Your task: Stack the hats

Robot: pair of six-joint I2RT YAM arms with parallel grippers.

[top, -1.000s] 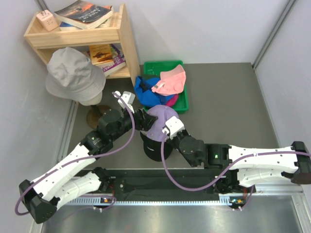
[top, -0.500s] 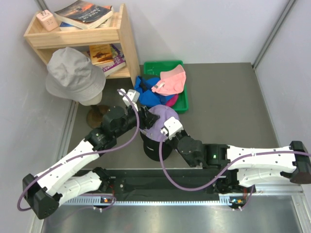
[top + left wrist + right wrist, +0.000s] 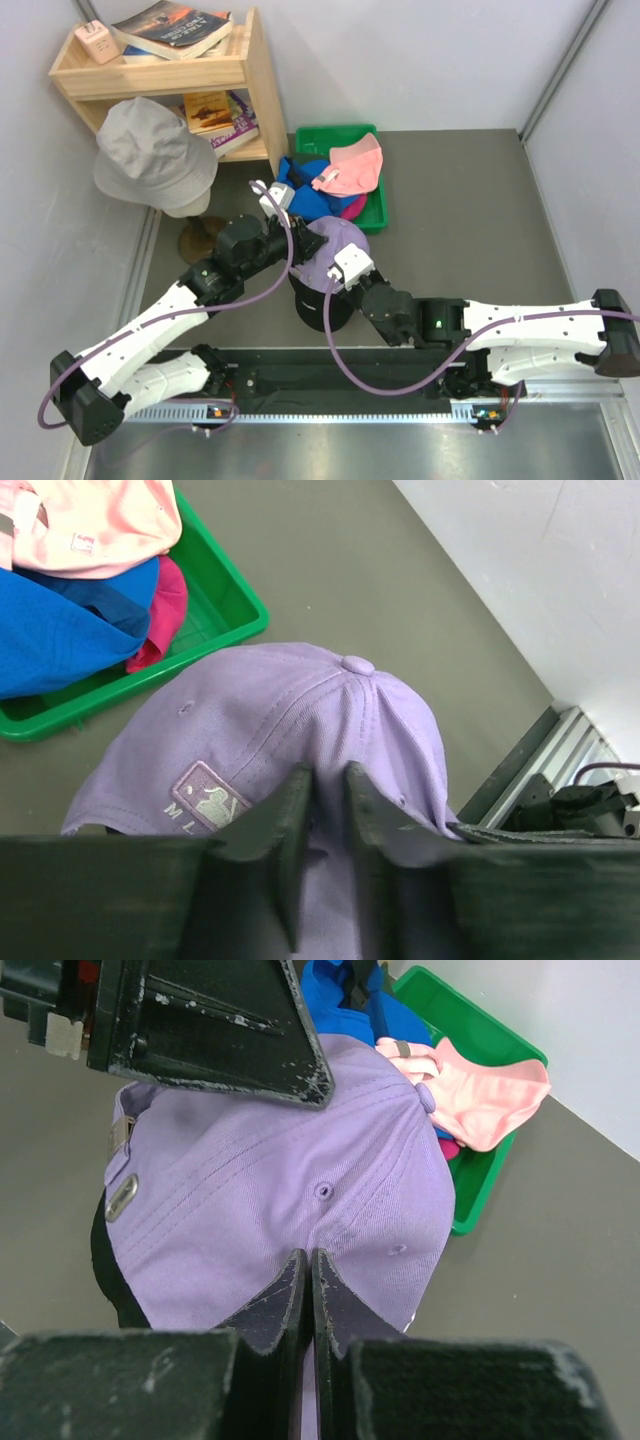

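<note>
Lavender cap [image 3: 335, 245] lies over the black cap [image 3: 315, 305] on the table [image 3: 450, 200], just beside the green tray [image 3: 320, 135] holding the pink cap [image 3: 355, 165], blue cap [image 3: 305, 185] and magenta cap [image 3: 352, 208]. Its patch [image 3: 208, 792] reads "ML", the rest hidden. The left gripper [image 3: 328, 780] is narrowly parted and seems to pinch a crown fold. The right gripper [image 3: 308, 1260] is clamped tight on the cap's rear fabric.

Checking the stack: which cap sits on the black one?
The lavender cap; the pink cap, blue cap and magenta cap lie in the green tray.
</note>
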